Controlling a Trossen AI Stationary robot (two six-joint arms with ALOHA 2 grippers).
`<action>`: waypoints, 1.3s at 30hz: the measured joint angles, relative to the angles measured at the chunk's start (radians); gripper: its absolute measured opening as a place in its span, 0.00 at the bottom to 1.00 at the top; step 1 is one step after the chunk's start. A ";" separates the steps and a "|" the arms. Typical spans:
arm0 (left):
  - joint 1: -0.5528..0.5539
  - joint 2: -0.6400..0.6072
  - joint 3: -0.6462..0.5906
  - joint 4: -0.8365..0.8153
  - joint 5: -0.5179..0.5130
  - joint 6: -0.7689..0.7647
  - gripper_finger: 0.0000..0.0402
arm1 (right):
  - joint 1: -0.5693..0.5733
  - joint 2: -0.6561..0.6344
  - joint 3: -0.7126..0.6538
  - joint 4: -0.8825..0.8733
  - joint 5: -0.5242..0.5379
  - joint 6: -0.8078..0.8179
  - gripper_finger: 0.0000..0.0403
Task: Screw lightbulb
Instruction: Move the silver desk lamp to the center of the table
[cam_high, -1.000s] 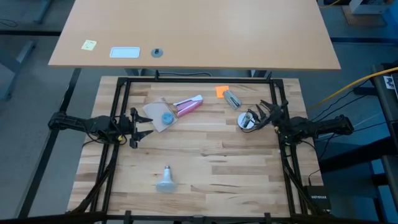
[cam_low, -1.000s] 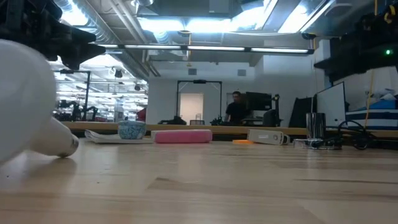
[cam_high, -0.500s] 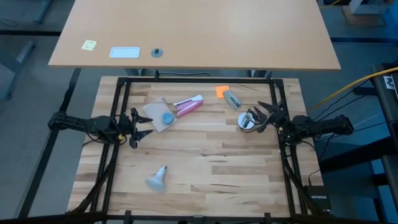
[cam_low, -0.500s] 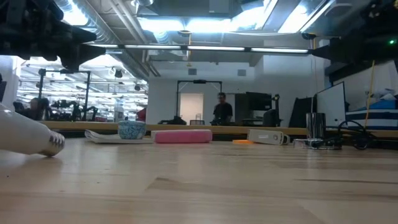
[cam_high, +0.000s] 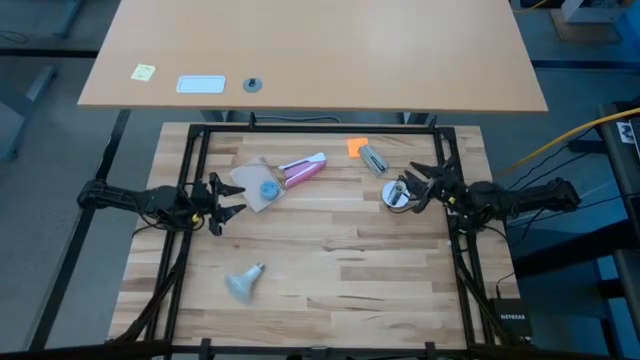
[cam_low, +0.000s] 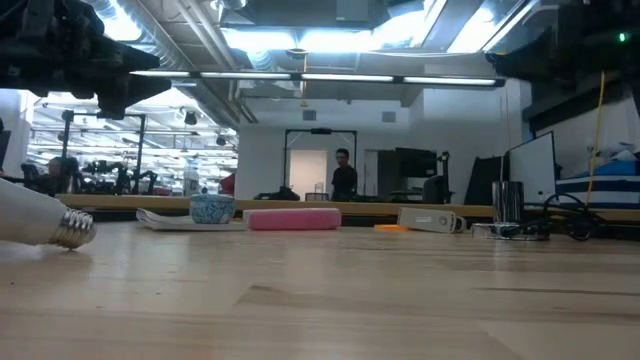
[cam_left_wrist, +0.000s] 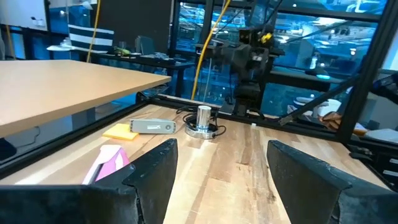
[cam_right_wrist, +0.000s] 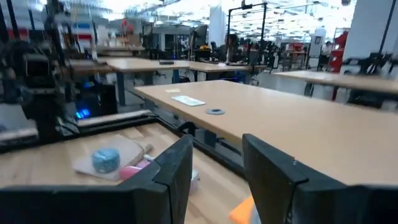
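High view shows both dark arms reaching inward from opposite sides of the wooden surface (cam_high: 340, 270). The left end effector (cam_high: 222, 195) hovers near the left edge with its fingers spread, just beside a tan sheet (cam_high: 250, 185) carrying a small blue round cup (cam_high: 269, 189). The right end effector (cam_high: 418, 182) sits at the right side, fingers spread, close to a silvery socket (cam_high: 397, 194).

The lightbulb (cam_high: 243, 282) lies on its side toward the front left of the surface, well apart from both arms; its frosted globe points to the front and its ribbed metal screw base (cam_low: 74, 229) points inward. A pink-and-white stapler (cam_high: 300, 169) rests beside the tan sheet, and a grey oblong device (cam_high: 374, 160) lies next to an orange note (cam_high: 356, 147).

The surface is pale butcher-block planks inside a black frame. Beyond it stands a smooth tan desk (cam_high: 320, 50), and a person (cam_low: 342, 176) stands far back in the brightly lit room.
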 joint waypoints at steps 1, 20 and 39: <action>0.000 0.000 0.000 0.000 0.000 0.000 0.60 | 0.000 0.031 0.042 -0.032 0.003 -0.033 0.35; 0.000 0.000 0.000 -0.001 0.000 0.053 0.60 | -0.045 0.713 0.546 -1.001 -0.246 0.627 0.35; 0.000 0.000 0.000 -0.001 0.000 0.065 0.60 | -0.312 1.000 0.546 -0.973 -0.469 0.447 0.35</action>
